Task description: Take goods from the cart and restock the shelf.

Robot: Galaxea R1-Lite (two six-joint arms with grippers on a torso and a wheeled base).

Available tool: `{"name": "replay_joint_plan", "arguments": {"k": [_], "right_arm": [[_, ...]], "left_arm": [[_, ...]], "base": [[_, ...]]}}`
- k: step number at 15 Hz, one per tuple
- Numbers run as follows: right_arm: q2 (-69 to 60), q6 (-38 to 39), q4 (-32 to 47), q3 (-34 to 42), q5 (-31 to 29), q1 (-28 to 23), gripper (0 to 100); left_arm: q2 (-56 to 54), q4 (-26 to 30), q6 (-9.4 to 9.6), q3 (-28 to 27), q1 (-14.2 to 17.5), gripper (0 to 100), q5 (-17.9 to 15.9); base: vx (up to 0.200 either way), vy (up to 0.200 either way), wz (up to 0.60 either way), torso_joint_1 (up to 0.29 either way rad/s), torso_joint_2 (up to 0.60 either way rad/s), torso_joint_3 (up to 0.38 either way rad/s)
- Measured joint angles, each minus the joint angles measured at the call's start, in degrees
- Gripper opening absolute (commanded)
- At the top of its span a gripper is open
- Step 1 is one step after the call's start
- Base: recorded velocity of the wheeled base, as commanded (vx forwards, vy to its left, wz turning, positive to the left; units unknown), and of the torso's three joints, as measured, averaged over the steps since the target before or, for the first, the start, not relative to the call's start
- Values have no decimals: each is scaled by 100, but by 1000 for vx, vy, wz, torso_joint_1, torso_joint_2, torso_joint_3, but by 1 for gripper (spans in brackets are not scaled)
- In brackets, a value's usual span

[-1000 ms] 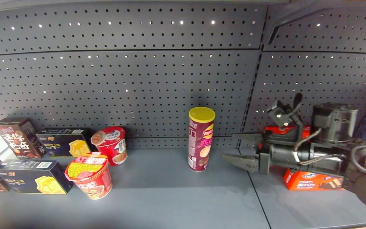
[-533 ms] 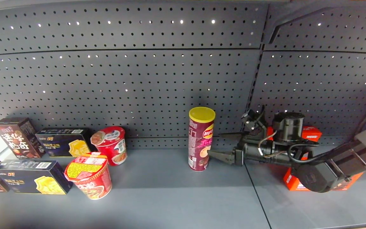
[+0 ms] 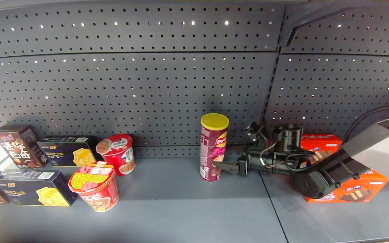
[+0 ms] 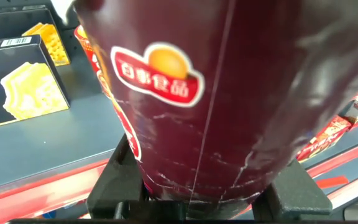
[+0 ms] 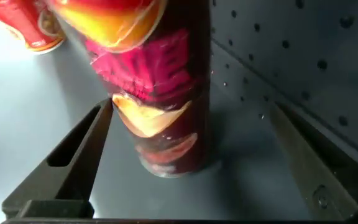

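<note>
Shop: grey retail shelf (image 3: 181,206) with pegboard back (image 3: 130,84), stocked with cup noodles (image 3: 95,189), snack boxes (image 3: 35,192), crisp tube (image 3: 213,148)

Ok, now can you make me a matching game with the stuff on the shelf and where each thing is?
Things:
1. yellow-lidded chip can
2. front noodle cup
3. front orange box
4. dark red can

Places:
A. gripped by the left gripper
B. at the right end of the shelf
C. standing between the open fingers of the right gripper
D. beside a dark box with a yellow picture

Pairs: 1-C, 2-D, 3-B, 4-A
</note>
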Motion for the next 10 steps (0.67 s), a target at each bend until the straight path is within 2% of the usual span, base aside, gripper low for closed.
{"name": "replay_joint_plan", "arguments": {"k": [6,10], "right_arm": [[441,123,-4,-581,0,258,100],[527,208,-11,-686,-28,438,100]], "left_arm": [[0,20,-9,5,0,0,6],[0,33,-9,5,0,0,6]], "base": [[0,0,0,0,0,0],[0,0,0,0,0,0]]}}
